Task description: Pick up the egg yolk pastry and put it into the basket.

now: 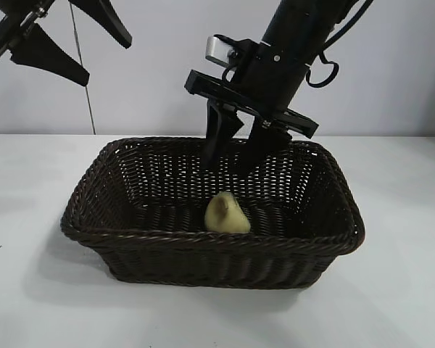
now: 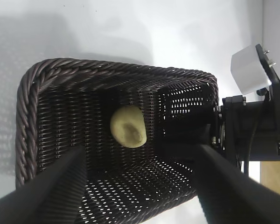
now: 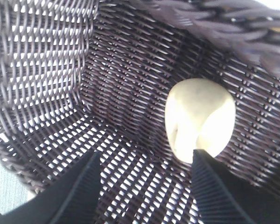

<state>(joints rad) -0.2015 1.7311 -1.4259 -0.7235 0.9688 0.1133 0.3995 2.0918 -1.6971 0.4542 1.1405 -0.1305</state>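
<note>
The egg yolk pastry (image 1: 226,214) lay inside the basket (image 1: 167,239), on the woven floor close against the near wall and tipped somewhat on its side rather than flat on its base. The basket stood on the white counter (image 1: 36,290). The right end effector (image 1: 238,156) hung just above the basket's far half, its two dark fingers spread apart and holding nothing, the pastry below and clear of them. In the right wrist view the pastry (image 3: 200,119) rested where the basket's floor met the sloping wall (image 3: 130,84), just beyond one fingertip. The left end effector (image 1: 72,51) was raised at the upper left, well away from the basket, its fingers also apart and empty.
</note>
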